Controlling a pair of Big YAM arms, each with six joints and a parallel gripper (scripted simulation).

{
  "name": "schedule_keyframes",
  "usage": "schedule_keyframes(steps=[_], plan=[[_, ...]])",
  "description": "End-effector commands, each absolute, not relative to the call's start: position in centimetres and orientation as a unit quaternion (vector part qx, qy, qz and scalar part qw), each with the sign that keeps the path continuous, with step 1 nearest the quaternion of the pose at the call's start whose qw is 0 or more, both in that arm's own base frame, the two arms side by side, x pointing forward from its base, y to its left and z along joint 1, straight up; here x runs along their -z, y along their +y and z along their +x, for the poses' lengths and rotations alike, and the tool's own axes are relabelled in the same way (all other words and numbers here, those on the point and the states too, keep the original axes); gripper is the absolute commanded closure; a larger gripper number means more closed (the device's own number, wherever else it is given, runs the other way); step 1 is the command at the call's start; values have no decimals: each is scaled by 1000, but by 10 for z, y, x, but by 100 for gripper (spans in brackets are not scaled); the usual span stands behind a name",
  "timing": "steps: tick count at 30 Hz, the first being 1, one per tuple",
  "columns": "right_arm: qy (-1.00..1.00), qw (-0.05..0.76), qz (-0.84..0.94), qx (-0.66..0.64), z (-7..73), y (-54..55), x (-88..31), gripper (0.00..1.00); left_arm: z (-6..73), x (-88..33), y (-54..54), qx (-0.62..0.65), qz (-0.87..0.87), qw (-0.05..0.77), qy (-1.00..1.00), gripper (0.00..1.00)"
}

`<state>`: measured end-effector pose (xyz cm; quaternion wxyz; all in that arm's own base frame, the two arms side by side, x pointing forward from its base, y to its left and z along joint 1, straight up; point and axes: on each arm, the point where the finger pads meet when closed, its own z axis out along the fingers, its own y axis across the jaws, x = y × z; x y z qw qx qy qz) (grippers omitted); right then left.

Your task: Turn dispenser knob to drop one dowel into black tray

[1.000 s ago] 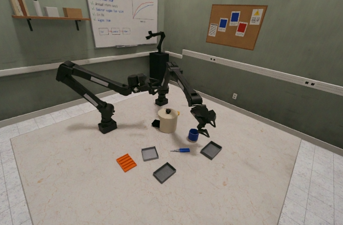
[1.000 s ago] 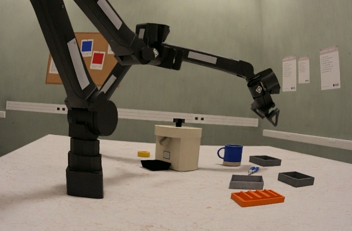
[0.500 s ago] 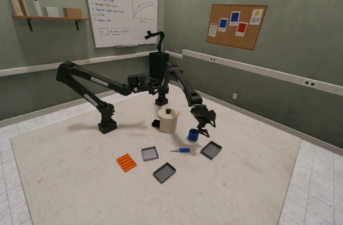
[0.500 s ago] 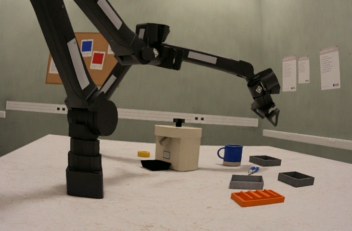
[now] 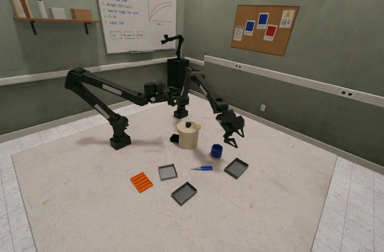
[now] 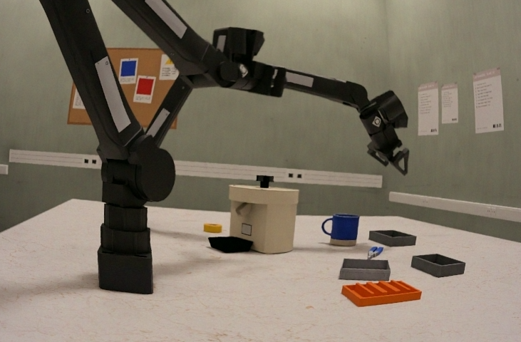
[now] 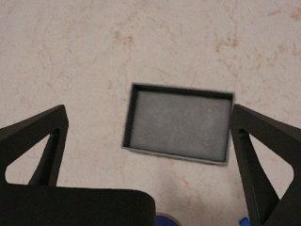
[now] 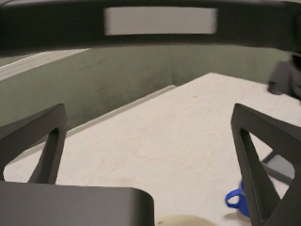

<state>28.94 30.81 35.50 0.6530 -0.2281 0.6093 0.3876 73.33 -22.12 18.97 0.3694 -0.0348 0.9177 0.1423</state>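
The cream dispenser (image 5: 188, 138) (image 6: 277, 229) (image 8: 185, 221) stands upright with a black knob (image 5: 188, 124) (image 6: 264, 179) on its top and a spout on its side. The black tray (image 5: 174, 138) (image 6: 230, 244) lies at its foot, below the spout. No dowel shows in any view; the tray's inside is too dark to read. My left gripper (image 5: 240, 141) (image 6: 395, 169) (image 7: 149, 113) is open and empty, high above the table beyond the blue mug. My right gripper (image 8: 149, 112) is open and empty, raised above and behind the dispenser; in the top view the arms partly overlap there.
A blue mug (image 5: 216, 151) (image 6: 344, 226) (image 8: 242, 201), blue pliers (image 5: 206, 168) (image 6: 375, 252), several grey trays, one a dark tray (image 5: 236, 168) (image 7: 181, 124), and an orange rack (image 5: 141, 181) (image 6: 380, 298) lie around. Yellow tape (image 6: 212, 228) lies by the dispenser. The left arm crosses close to my right gripper.
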Motion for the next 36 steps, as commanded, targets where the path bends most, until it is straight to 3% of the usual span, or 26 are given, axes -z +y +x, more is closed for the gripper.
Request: schedule_keyframes(steps=[1, 18, 36], plan=[[593, 672, -226, -381, 308, 314, -393, 0, 741, -237, -207, -129, -47, 405, 904, 0], [624, 705, -183, -282, 410, 244, -438, 0, 717, -323, -143, -72, -56, 477, 874, 0], [663, 727, -111, -142, 514, 83, -504, 0, 646, -425, -64, -16, -41, 591, 805, 0]])
